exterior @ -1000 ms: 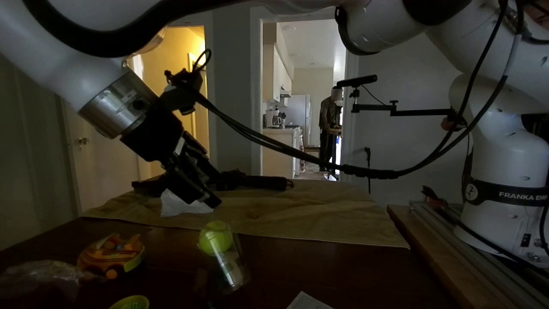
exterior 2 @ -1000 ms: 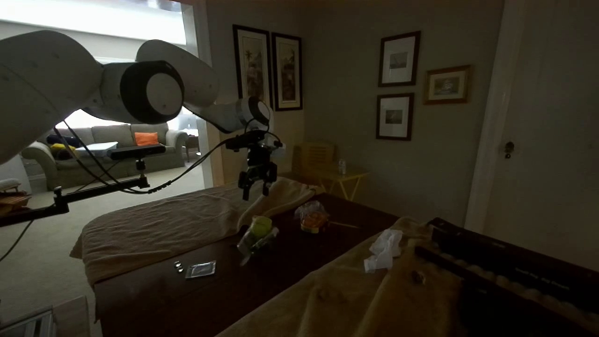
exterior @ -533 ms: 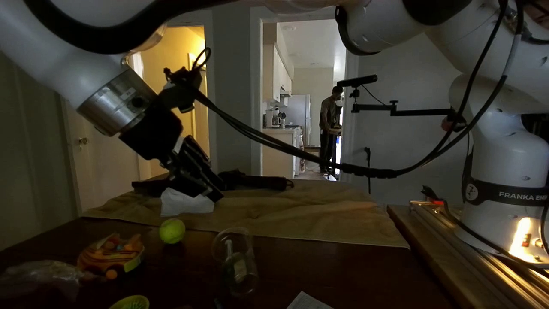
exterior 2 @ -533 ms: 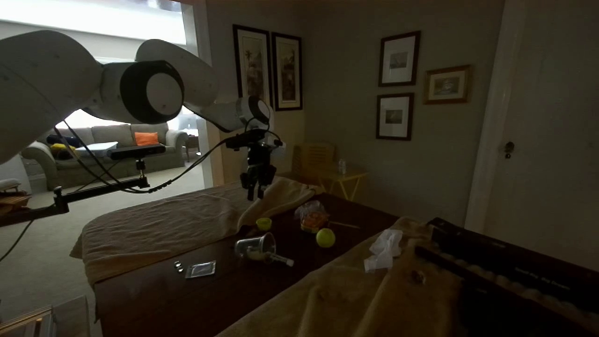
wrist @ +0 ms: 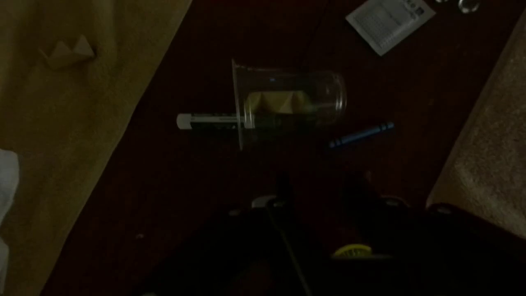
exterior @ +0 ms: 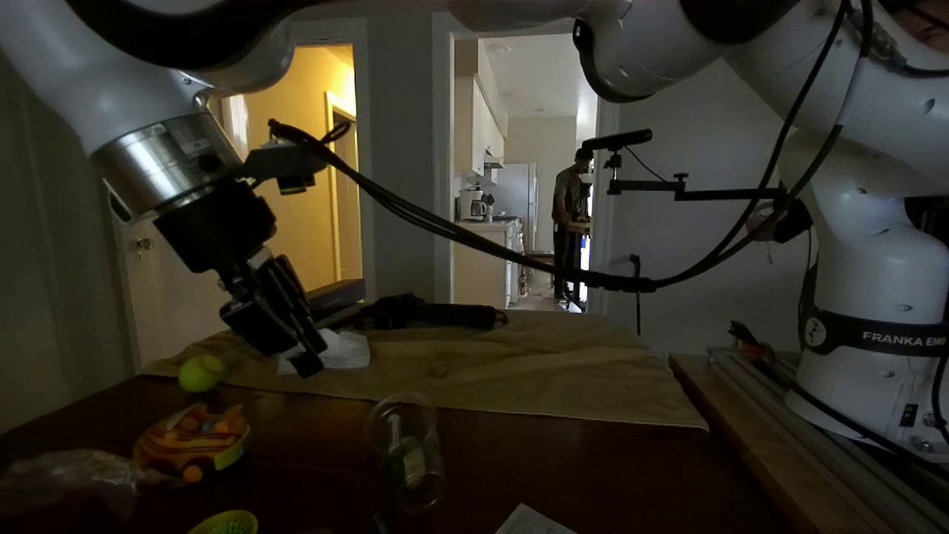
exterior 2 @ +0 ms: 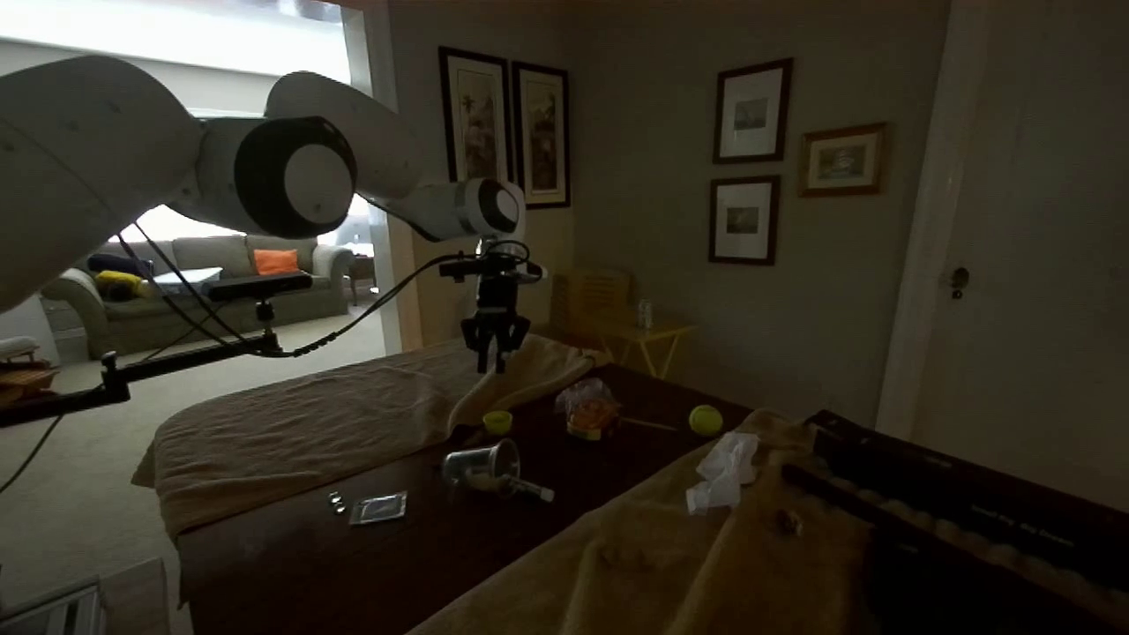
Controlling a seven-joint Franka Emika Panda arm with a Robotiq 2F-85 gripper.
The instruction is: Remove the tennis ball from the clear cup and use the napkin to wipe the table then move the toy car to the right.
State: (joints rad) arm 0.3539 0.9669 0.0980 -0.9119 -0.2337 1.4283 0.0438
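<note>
End effector: gripper (exterior 2: 491,365) hung above the bare table (exterior 2: 300,564), aimed at six o'clock in an exterior view; its fingers stood a little apart with nothing between them, a spread that would suit a coming pinch; clear cup (wrist: 296,86) lay on its side, mouth toward nine o'clock in the wrist view; a marker (wrist: 209,121) jutted from that mouth and a blue crayon (wrist: 361,135) lay at four o'clock of the cup; the marker perhaps served as a chock against rolling, though its contact with the cup could not be made out.

In an exterior view the tennis ball (exterior 2: 706,421) sat at three o'clock of the cup, near the edge of a tan towel (exterior 2: 661,564); removal judged done; nothing seen penned the ball in, so a knock could send it off; napkin (exterior 2: 725,472) lay crumpled on the towel, between five and six o'clock of the ball; its raised folds should offer an easy grip, and wiping was judged the next step; toy car (exterior 2: 593,416) stood at two o'clock of the cup, a plastic bag (exterior 2: 589,391) close behind it at twelve; the bag might drag along when the car goes right.
</note>
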